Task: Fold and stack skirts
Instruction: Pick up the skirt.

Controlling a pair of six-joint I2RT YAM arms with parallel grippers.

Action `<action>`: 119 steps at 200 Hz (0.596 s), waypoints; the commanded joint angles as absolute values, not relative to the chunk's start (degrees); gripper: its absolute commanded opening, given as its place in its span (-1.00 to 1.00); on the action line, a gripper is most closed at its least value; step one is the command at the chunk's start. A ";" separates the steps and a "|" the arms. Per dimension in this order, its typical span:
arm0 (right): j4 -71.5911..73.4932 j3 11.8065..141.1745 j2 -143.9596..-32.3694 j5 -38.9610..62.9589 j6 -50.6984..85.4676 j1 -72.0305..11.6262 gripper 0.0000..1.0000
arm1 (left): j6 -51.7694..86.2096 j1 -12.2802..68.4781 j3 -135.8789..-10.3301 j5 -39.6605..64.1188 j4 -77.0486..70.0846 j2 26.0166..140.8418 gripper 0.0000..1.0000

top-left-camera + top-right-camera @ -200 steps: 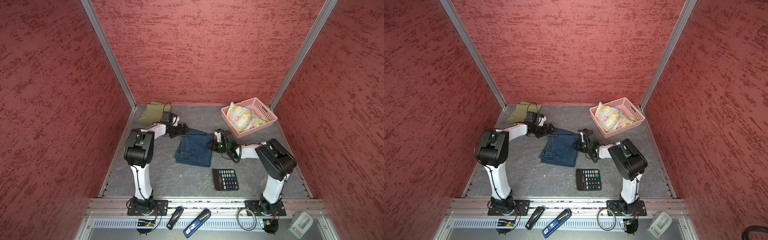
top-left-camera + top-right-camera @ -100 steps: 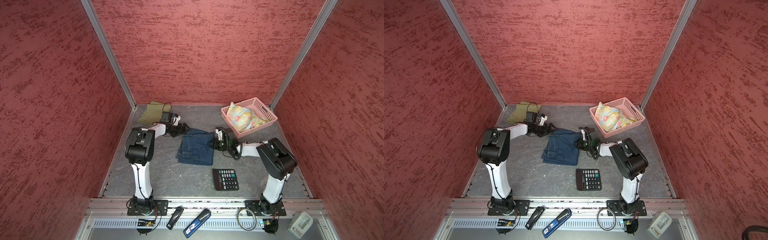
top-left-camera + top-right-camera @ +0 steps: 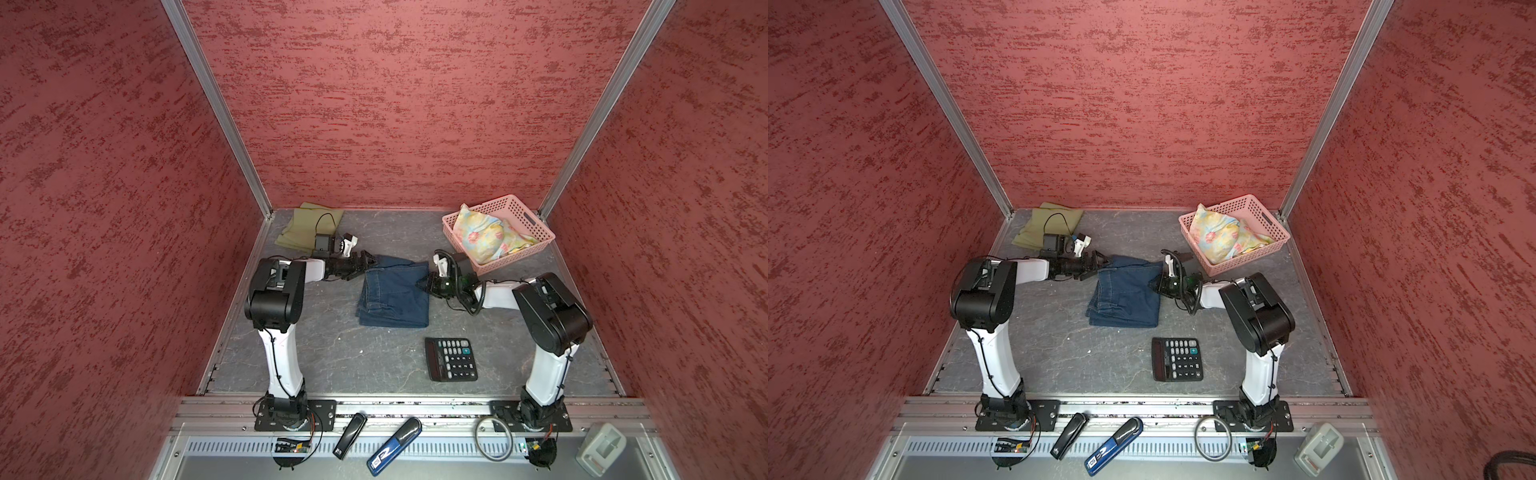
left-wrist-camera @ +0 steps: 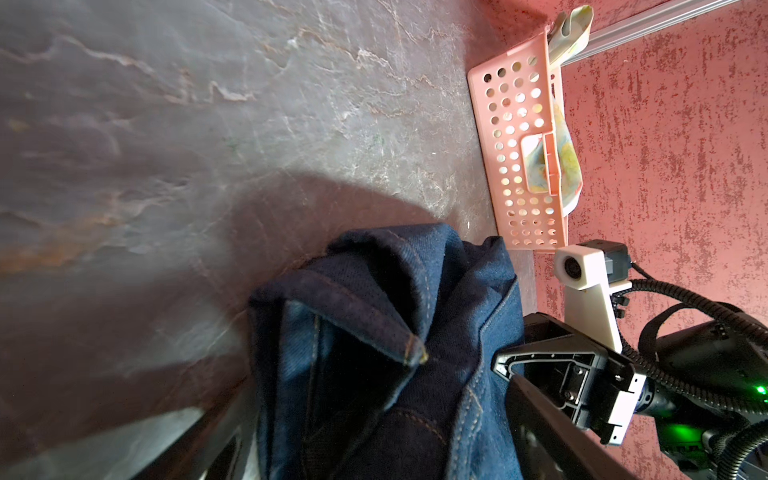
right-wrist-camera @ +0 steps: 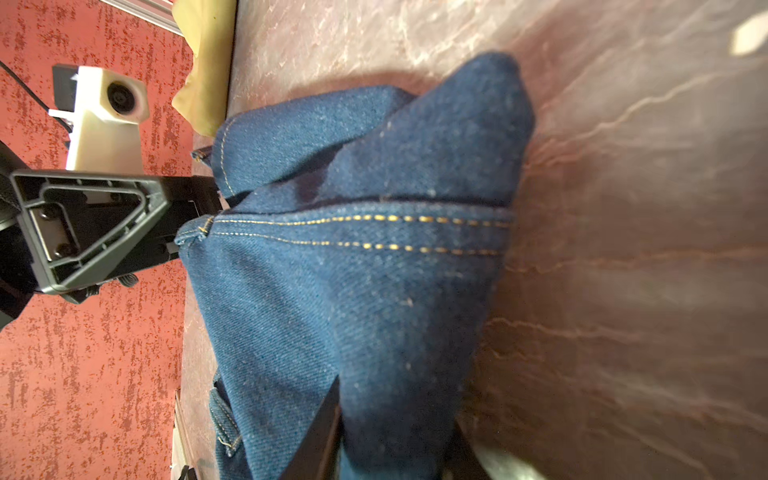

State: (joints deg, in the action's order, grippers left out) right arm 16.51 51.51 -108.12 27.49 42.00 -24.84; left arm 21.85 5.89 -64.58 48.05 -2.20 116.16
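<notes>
**Inspector:** Surface first.

**Assistant:** Grey stone-patterned tabletop (image 3: pixel 332 357), with red walls (image 3: pixel 395 104) on three sides.

**Inspector:** The garments?

**Assistant:** The blue denim skirt (image 3: pixel 395 295) lies folded in the middle of the tabletop, between the two arms. A pink basket (image 3: pixel 513 257) stands in the far right corner. It holds the flowered skirt (image 3: pixel 484 239), which is bunched, with one end rising above the rim. The green skirt (image 3: pixel 299 230) lies folded flat in the far left corner, well apart from the denim.

**Inspector:** Other items?

**Assistant:** A calculator (image 3: pixel 453 359) lies flat, keys up, near the denim's front right corner and not touching it.

**Inspector:** Fingers?

**Assistant:** The left fingers (image 3: pixel 360 264) are spread at the denim's far left corner, and the cloth edge lies between them. The right fingers (image 5: pixel 320 440) are pinching a fold of denim at the skirt's right edge.
</notes>
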 commanded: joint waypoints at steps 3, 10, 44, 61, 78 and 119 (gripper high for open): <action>16.35 53.41 -108.25 27.74 42.19 -24.00 -0.43 | 22.58 7.29 -60.75 44.78 2.34 116.98 0.83; 16.18 53.79 -108.43 27.93 42.28 -23.83 -0.43 | 23.33 7.29 -59.76 44.75 1.15 116.59 0.81; 17.31 54.82 -109.72 29.74 43.85 -22.81 -0.42 | 27.19 6.99 -54.52 46.94 -6.75 114.99 0.75; 17.31 55.03 -109.83 30.21 44.11 -22.53 -0.42 | 27.86 7.28 -53.53 47.43 -9.51 114.94 0.74; 17.41 54.96 -109.53 30.33 44.21 -22.32 -0.43 | 27.69 7.88 -53.99 46.93 -9.44 115.72 0.71; 17.99 54.24 -108.29 30.50 44.12 -22.24 -0.43 | 25.81 10.01 -56.33 44.48 -7.19 116.98 0.41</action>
